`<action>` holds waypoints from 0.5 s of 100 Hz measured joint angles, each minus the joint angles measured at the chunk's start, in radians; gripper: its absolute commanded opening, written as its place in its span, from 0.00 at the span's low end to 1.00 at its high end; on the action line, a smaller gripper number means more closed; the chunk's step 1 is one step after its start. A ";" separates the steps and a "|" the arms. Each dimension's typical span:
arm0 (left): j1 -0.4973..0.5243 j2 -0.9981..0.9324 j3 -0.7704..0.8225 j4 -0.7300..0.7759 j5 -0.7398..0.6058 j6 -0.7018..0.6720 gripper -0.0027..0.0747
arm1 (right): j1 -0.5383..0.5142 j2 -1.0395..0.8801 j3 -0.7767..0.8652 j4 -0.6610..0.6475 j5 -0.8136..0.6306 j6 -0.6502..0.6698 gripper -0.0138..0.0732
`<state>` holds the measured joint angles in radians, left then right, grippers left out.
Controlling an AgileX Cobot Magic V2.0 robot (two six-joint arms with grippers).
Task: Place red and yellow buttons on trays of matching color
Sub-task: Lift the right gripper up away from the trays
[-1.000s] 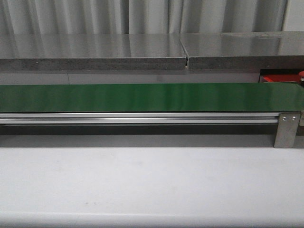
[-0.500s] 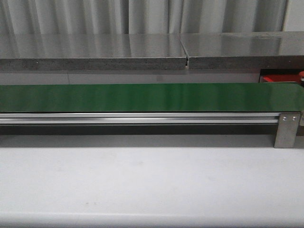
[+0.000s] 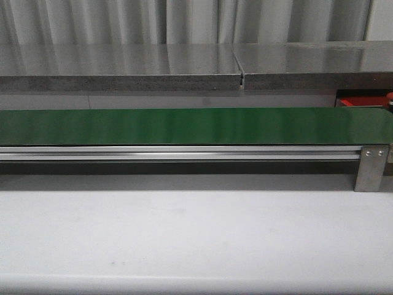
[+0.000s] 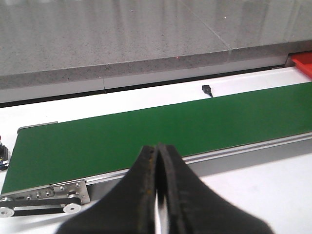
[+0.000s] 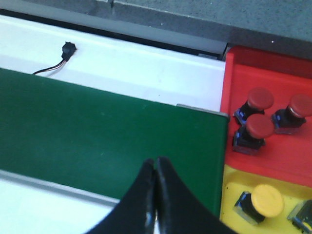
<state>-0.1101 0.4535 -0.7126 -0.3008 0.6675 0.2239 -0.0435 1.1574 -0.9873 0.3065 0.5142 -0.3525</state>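
**Both grippers closed and empty above the conveyor; buttons sit in their trays**

Front view: A long green conveyor belt runs across the scene on a silver rail, with a metal bracket at its right end. A pale white table fills the foreground, and a grey stone ledge lies behind the belt. A sliver of the red tray shows at the far right, behind the belt's end. Neither arm appears here.

Left wrist view: The left gripper hangs over the near edge of the belt, its two dark fingers pressed together with nothing between them. A small black connector lies on the white surface beyond the belt.

Right wrist view: The right gripper is also clenched on nothing, hovering over the belt close to its end. Just past that end sits the red tray, holding three red buttons clustered together. Adjoining it is the yellow tray, with one yellow button inside; a further object at that tray's edge is cut off and unclear.
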 measured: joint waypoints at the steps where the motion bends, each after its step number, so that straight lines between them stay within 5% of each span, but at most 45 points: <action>1: 0.000 0.000 0.000 0.000 0.000 0.000 0.01 | 0.000 -0.012 0.006 0.000 0.000 0.000 0.02; 50: 0.000 0.000 0.000 0.000 0.000 0.000 0.01 | 0.000 -0.455 0.296 -0.023 -0.006 0.000 0.02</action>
<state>-0.1101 0.4535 -0.7126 -0.3008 0.6675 0.2239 -0.0438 0.7022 -0.6912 0.2837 0.5082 -0.3525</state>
